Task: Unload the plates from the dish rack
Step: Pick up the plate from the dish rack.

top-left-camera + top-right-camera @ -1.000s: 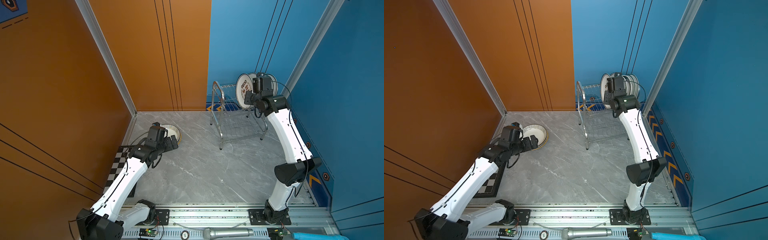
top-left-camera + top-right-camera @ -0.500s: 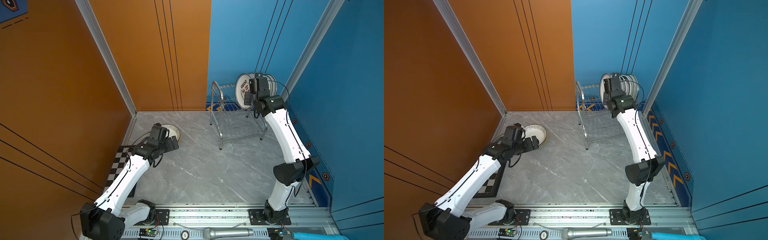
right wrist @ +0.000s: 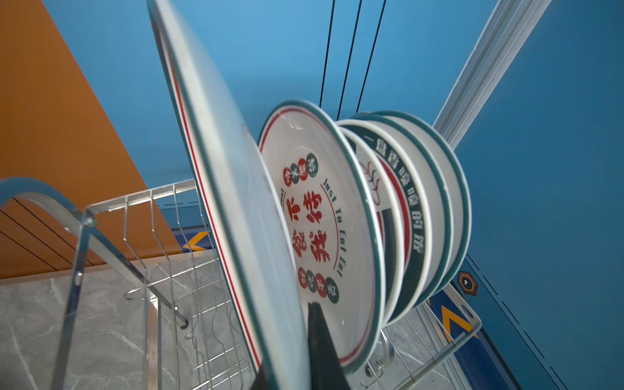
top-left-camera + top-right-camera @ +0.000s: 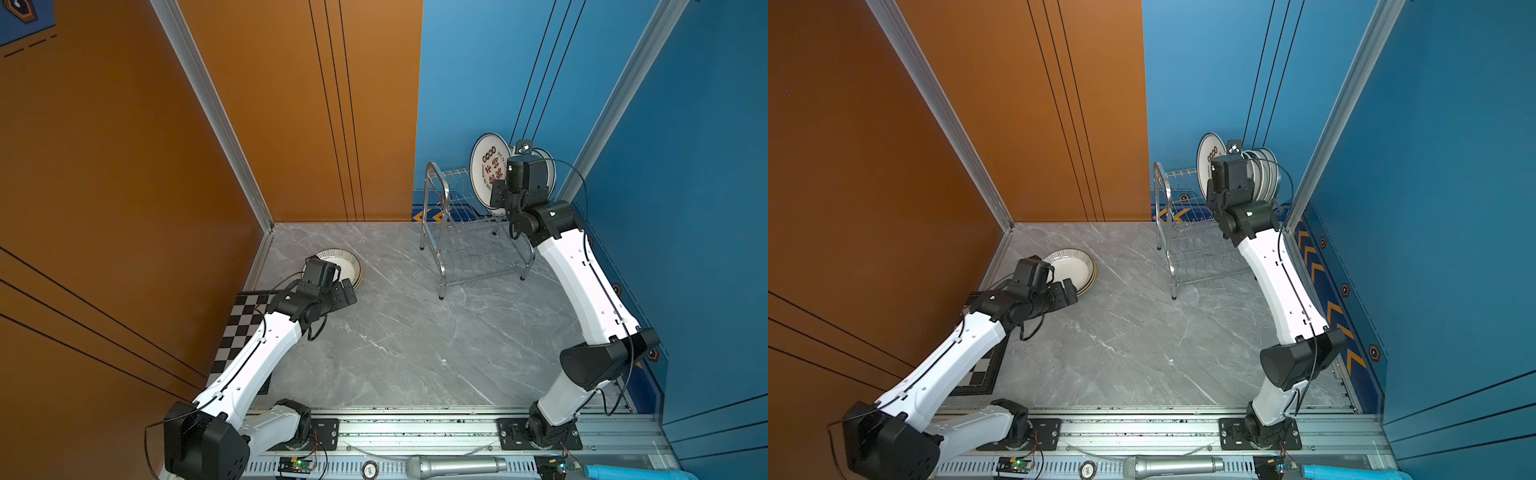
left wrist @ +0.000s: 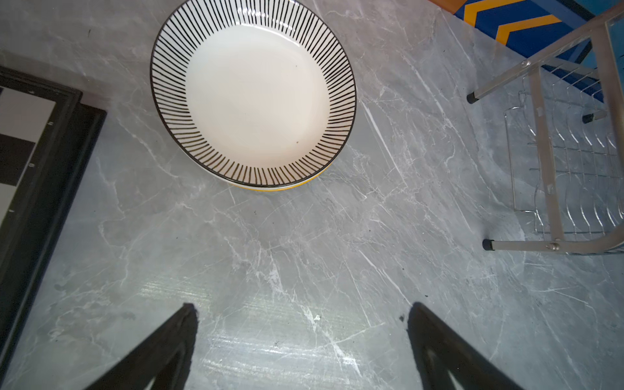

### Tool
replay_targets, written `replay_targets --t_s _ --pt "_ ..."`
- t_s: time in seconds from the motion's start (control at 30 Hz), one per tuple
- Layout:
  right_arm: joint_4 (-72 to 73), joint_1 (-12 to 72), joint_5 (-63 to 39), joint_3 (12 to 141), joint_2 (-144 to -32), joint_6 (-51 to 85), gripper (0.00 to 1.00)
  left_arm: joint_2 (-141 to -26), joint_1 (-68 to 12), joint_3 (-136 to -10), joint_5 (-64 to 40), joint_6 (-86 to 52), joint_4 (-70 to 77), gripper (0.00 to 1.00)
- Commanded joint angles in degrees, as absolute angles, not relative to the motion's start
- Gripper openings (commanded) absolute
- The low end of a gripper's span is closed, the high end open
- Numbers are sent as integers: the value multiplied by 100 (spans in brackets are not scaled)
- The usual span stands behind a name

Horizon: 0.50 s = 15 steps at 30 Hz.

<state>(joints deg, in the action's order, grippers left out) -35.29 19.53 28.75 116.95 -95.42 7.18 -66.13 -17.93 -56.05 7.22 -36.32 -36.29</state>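
Plates sit in two places. Several stand on edge in a tight row on the top shelf of the dish rack (image 4: 436,195), at the end away from its bare arched loop. Two more lie flat in a stack (image 5: 256,98) on the grey surface (image 4: 415,332), well apart from the rack, out past its bare end, beside a chequered board (image 5: 20,135).

The right gripper (image 4: 500,198) has its jaws clamped on the low rim of the front plate (image 3: 216,162). One black finger (image 3: 319,334) shows between it and the next plate (image 3: 324,219). The left gripper (image 5: 302,305) hangs over the surface near the stack, jaws wide apart, holding nothing.

The step in hand looks like taking this front plate out. To do it well, I would lift it straight up until its bottom edge is clear of the wire slots. Only then would I carry it toward the rack's bare end, so it does not knock the next plate. The hold is low on a big plate, so it may swing; going slow is best. I cannot see if the bottom edge is free of the wires yet.

The front plate stands on edge, not quite upright. Its top leans toward the rack's bare end, away from the row. Its printed face looks that way too. It is round, so it has no long side; its flat face lies across the rack.
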Motion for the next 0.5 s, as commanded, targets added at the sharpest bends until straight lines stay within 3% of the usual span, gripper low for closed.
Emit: replay_targets --t_s 0.0,0.23,0.47 --pt "-2210 1988 2866 11283 -8875 589 0 -6662 -1747 -5510 662 -3836 -3418 98" --pt "-431 2131 2459 9563 -7429 420 0 -6517 -1854 -5443 1289 -3761 -3415 98" --pt "-292 2156 2208 8350 -6169 855 0 -6298 -1905 -5317 1762 -3735 -3481 98"
